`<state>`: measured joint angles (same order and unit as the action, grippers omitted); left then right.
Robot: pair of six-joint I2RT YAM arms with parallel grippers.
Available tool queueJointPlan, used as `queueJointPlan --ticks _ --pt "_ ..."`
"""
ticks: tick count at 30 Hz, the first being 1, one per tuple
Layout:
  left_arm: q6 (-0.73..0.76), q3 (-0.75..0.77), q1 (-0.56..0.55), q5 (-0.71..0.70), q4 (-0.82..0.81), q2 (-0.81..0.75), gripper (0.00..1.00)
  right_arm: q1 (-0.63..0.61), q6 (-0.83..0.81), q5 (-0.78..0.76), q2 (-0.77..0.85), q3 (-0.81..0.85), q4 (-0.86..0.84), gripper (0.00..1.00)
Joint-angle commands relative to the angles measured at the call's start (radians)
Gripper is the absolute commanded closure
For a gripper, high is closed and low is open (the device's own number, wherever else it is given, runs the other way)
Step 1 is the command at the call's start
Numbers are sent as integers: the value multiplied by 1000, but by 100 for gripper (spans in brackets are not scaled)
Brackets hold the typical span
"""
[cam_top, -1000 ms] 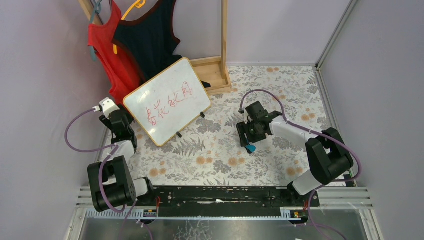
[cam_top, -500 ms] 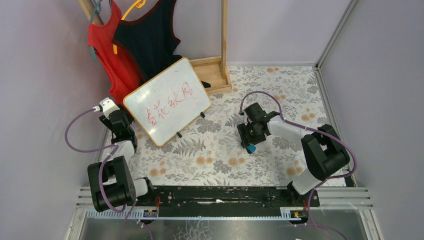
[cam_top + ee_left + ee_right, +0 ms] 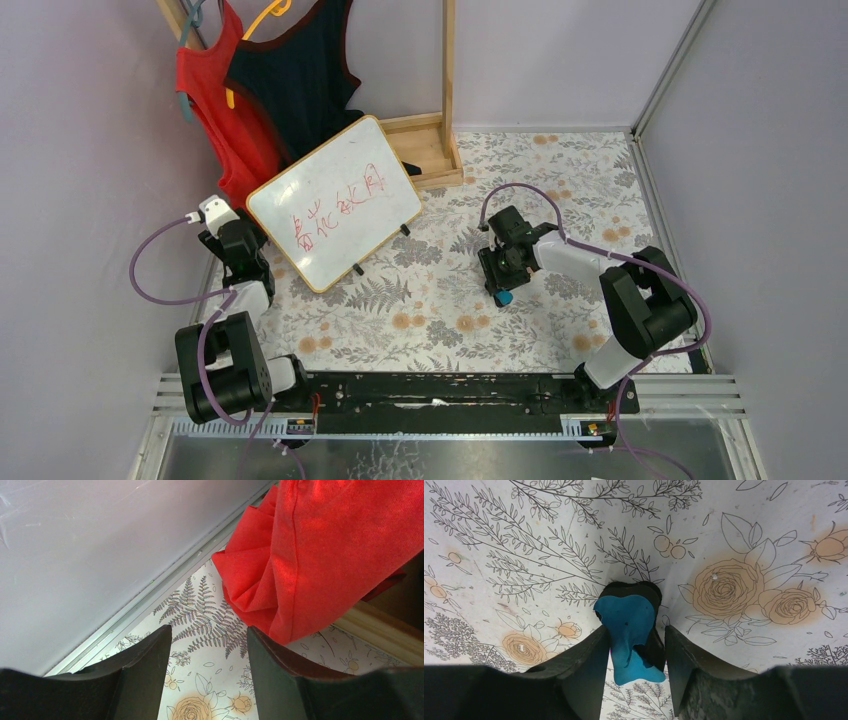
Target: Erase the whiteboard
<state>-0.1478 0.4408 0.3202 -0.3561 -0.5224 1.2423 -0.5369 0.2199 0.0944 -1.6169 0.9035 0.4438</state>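
We are looking into a robotics lab cell, not a home. Plain lilac panels (image 3: 80, 150) in aluminium framing (image 3: 665, 75) wall in a floral-covered surface (image 3: 560, 170). The left arm (image 3: 222, 365) and right arm (image 3: 645, 315) are bolted to a black rail (image 3: 440, 390) at its near edge. Staged props stand far left: a wooden rack (image 3: 447, 80) hung with tops (image 3: 290, 80), and a whiteboard (image 3: 335, 200).

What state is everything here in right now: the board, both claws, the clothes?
whiteboard: propped at a tilt on its stand, red writing not yet wiped.
blue eraser: between the right claw's fingers, not yet gripped.
right claw: part open, closing on the blue eraser.
left claw: open, empty, beside the red tank top.
red tank top: hanging from a hanger.
black tank top: hanging from a hanger.
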Motion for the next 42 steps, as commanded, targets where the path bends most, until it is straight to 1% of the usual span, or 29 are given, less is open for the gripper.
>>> queueJointPlan --ticks 1,5,8,11,13,14,17,22,24,26,29,33,35,38,40,42 --pt "10 6 -9 -18 -41 2 44 -5 5 -21 -4 10 14 50" --pt "10 7 -8 -17 -41 3 44 -6 8 -27 6 6 9 55" --pt "10 7 -8 -17 -39 4 44 -6 8 -36 16 6 10 63" --pt "10 7 -8 -15 -39 3 44 -6 10 -52 27 9 17 80" --pt "11 8 -9 -14 -39 3 44 -5 15 -66 38 13 21 95" --pt "11 9 -7 -11 -39 4 44 -5 21 -71 50 12 20 100" --pt "19 10 -8 15 -30 2 44 -6 34 -64 88 15 7 100" --pt "79 17 -3 82 9 -17 43 -6 42 -47 127 33 -30 100" --pt "93 34 24 174 67 -34 42 -5 40 -34 121 46 -40 100" --pt "75 59 71 317 131 -46 41 -6 40 -24 111 55 -58 100" --pt "41 109 190 574 213 -59 41 -5 42 -5 91 63 -91 100" --pt "52 168 332 824 286 -82 42 -6 44 12 73 72 -131 100" --pt "75 201 395 928 336 -88 42 -6 44 18 69 80 -147 100" --pt "137 261 494 1124 413 -71 42 -6 39 33 66 93 -167 100" --pt "192 308 563 1294 483 -36 43 -6 36 43 67 98 -182 100" --pt "268 381 604 1457 600 22 44 -5 32 51 66 104 -189 100"
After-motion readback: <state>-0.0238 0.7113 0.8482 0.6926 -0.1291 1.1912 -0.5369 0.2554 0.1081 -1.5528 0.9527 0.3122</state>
